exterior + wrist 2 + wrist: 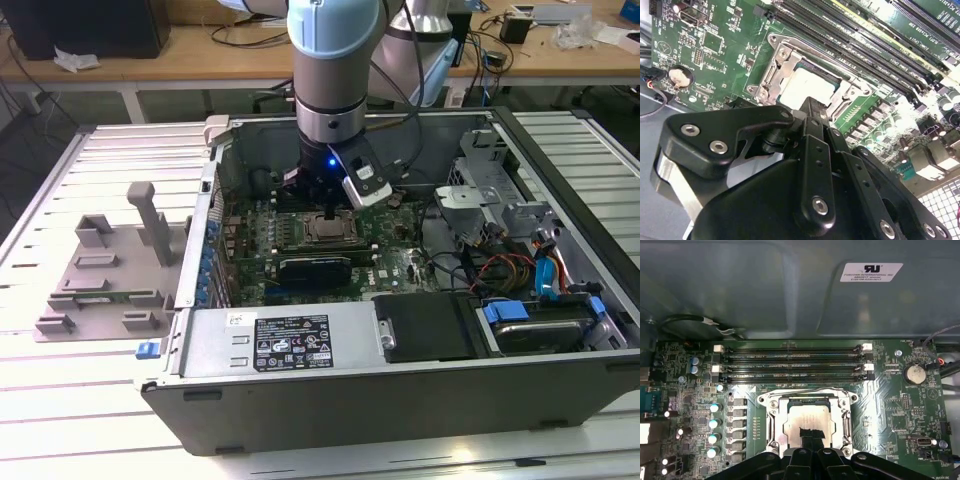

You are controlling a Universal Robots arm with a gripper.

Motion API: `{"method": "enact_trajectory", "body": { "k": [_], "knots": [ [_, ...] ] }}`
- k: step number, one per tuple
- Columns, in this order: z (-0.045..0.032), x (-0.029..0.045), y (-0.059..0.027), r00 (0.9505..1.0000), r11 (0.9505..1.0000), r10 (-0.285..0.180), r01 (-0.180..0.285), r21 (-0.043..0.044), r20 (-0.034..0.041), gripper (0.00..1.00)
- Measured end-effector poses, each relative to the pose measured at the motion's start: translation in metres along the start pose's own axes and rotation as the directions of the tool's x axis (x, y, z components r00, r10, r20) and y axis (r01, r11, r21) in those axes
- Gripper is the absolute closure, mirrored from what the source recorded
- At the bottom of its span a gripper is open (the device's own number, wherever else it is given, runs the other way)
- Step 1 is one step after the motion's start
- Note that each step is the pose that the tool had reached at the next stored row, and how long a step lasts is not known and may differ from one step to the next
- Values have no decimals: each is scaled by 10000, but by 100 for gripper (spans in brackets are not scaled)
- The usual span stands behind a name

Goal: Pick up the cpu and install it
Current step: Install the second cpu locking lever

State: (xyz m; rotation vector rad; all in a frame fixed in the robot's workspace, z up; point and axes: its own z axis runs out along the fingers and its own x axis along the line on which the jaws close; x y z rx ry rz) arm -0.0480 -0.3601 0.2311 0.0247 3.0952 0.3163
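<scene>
The cpu [330, 228], a flat square chip with a silver-grey top, lies inside the metal socket frame [771, 412] on the green motherboard of the open computer case. Both wrist views show its pale top, cpu [799, 417] and cpu [807, 85]. My gripper [330, 212] hangs straight down over it from the arm. Its black fingers are shut together, and the gripper tip [810, 434] rests on or just above the chip's top. In the second wrist view the gripper [812, 102] covers the chip's near edge.
The case's metal walls [215, 190] surround the board. Memory slots [790, 360] run beside the socket. A black expansion card [315, 268] lies in front of it. Cables and a drive cage [500, 200] fill the exterior view's right. A grey plastic fixture [110, 265] stands outside the case, at the left.
</scene>
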Motion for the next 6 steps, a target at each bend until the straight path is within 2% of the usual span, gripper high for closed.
{"method": "enact_trajectory", "body": {
  "k": [6],
  "knots": [
    [-2, 0, 1, 10000, 10000, 0, 0, 0, 0, 89]
  ]
}}
